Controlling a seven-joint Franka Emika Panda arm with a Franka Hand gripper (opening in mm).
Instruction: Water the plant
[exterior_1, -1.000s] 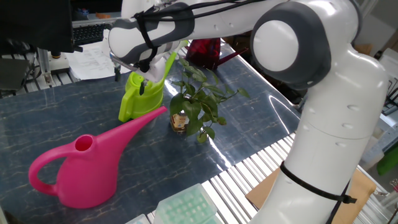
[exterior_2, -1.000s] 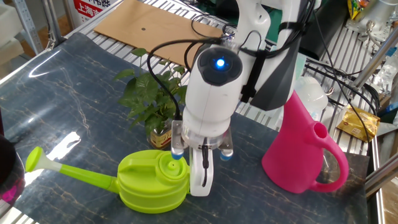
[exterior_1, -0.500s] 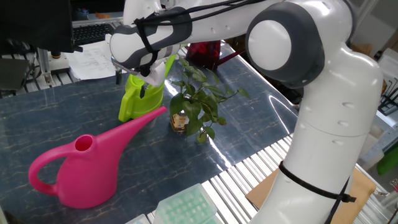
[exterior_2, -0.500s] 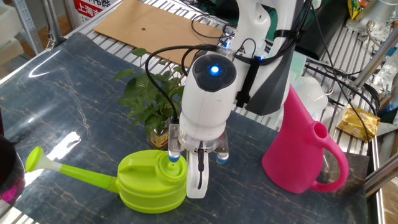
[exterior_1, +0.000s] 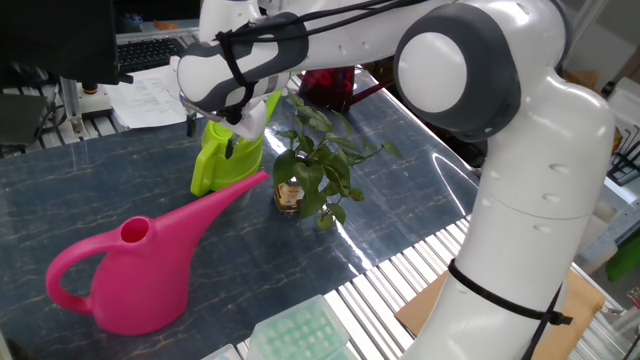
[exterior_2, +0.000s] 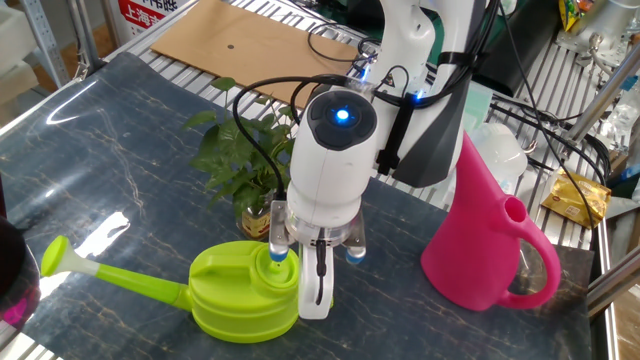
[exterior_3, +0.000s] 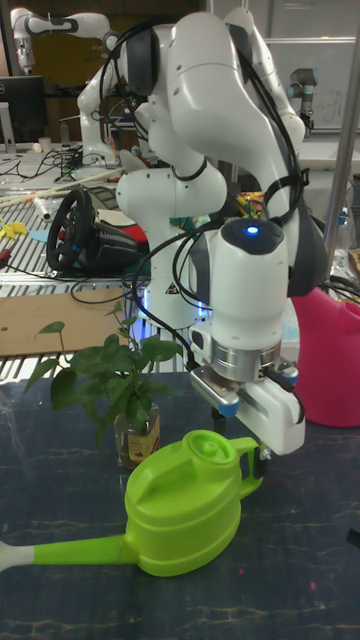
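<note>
Lime-green watering can (exterior_3: 185, 505) stood nearest on the dark marbled worktop (exterior_2: 110, 190), its long spout (exterior_2: 110, 275) running off the tall view's edge. The pincer (exterior_2: 318, 290) hung just over the can's rear, at the handle (exterior_3: 252, 478); its fingers (exterior_2: 317, 285) were largely masked by the wrist housing and the can's body, but they were spread wide open, with no grip on the can. Just behind the can stood the plant (exterior_2: 245, 170), its brown jar (exterior_1: 289, 195) partly veiled by drooping leaves. Farther off rested a pink watering can (exterior_2: 490, 250).
</note>
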